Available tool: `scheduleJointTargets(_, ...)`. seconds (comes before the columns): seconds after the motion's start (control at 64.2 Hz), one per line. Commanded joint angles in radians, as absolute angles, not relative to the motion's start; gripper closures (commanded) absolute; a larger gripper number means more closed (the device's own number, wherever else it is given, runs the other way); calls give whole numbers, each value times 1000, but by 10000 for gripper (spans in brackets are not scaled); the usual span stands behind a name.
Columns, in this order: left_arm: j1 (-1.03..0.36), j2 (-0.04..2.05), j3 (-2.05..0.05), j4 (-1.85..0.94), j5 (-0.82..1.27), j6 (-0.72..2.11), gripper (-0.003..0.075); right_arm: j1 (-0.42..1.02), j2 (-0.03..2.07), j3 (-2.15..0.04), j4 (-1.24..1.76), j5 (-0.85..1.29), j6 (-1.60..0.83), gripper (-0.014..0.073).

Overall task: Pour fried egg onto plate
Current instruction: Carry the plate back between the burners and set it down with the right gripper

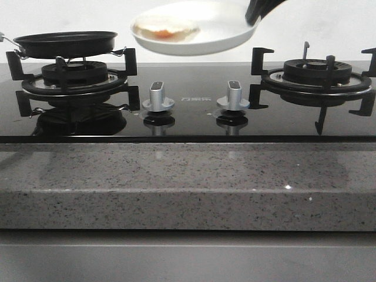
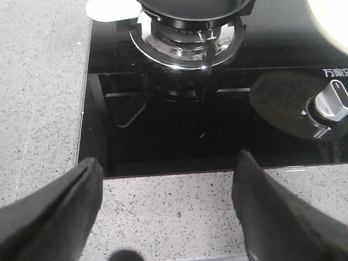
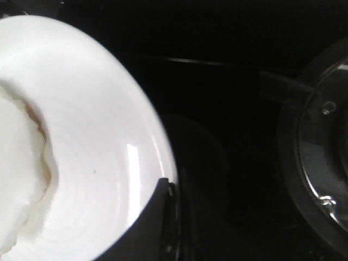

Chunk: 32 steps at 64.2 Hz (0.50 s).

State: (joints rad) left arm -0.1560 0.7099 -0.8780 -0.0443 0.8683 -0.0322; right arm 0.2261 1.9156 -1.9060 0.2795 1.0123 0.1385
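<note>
So the right gripper (image 1: 254,16) had the plate (image 1: 217,35) pinched by its rim, fingers clamped on the edge, holding it up in the air above the glass hob (image 1: 194,111), roughly over the gap between the two burners. Plate was tipped a bit, the far side from the gripper sitting lower. The fried egg (image 1: 166,29) was lying on the plate, on the side opposite the gripper, orange yolk bit visible near its edge. In the right wrist cam the egg (image 3: 19,179) looked like a pale crinkly blob w/ a brownish rim, well away from the finger (image 3: 155,228) on the plate rim (image 3: 136,163).

Left gripper (image 2: 166,179) was wide open, nothing btwn the fingers (image 2: 65,201), hovering over the speckled stone counter (image 2: 43,81) just at the hob's front edge. Ahead of it sat the black frying pan (image 1: 66,44) on the left burner (image 1: 73,76); couldn't see inside the pan. A silver knob (image 2: 333,102) was off to one side of that gripper, well apart.
</note>
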Motion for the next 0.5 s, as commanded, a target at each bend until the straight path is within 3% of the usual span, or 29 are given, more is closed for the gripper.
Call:
scheduleJointTargets(0.0, -154, 707, -903, -46, 807, -40, 228, 212, 1920, -1978, 312, 995, 211, 662)
scheduleJointTargets(0.28, -154, 707, -903, -46, 807, -40, 228, 204, 2041, -2013, 319, 1045, 342, 654)
scheduleJointTargets(0.483, -154, 707, -903, -46, 807, -40, 228, 203, 2050, -2013, 301, 1057, 358, 468)
